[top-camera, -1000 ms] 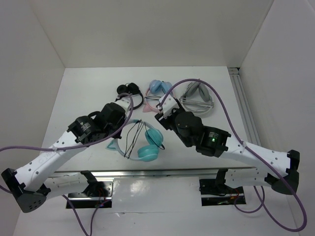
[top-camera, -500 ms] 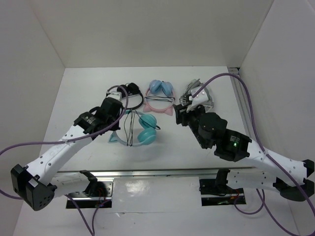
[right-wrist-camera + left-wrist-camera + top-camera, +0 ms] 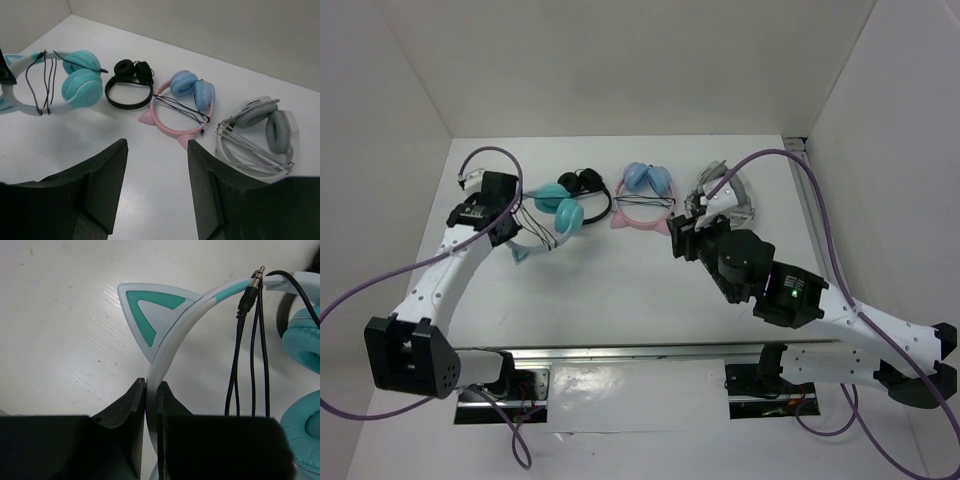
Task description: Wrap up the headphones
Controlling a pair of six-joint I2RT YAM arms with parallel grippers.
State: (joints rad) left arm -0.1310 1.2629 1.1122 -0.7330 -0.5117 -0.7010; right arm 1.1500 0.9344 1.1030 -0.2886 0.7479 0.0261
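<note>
The teal over-ear headphones with a pale cat-eared headband (image 3: 560, 208) are at the left rear of the white table (image 3: 620, 300). Their long axis runs slantwise: the two cups point toward the rear right, just beside a small black on-ear pair (image 3: 585, 190), and the band's arc points toward the near left. The left gripper (image 3: 151, 386) is pressed together on the flat band just below one cat ear (image 3: 150, 310). The thin black cable (image 3: 255, 350) is strung across the band's loop, and its plug (image 3: 252, 282) lies against the band. Whether the cups rest on the table cannot be told. A second ago the headphones lay at the near middle between both arms; they are now at the rear left, and the right arm has pulled back rightward. The right gripper (image 3: 157, 145) hangs spread and empty near the pink cat-eared pair with blue cups (image 3: 645, 180) and the grey pair (image 3: 725, 200). The left wall (image 3: 380, 150) is close to the left arm, and bare table lies in front.
</note>
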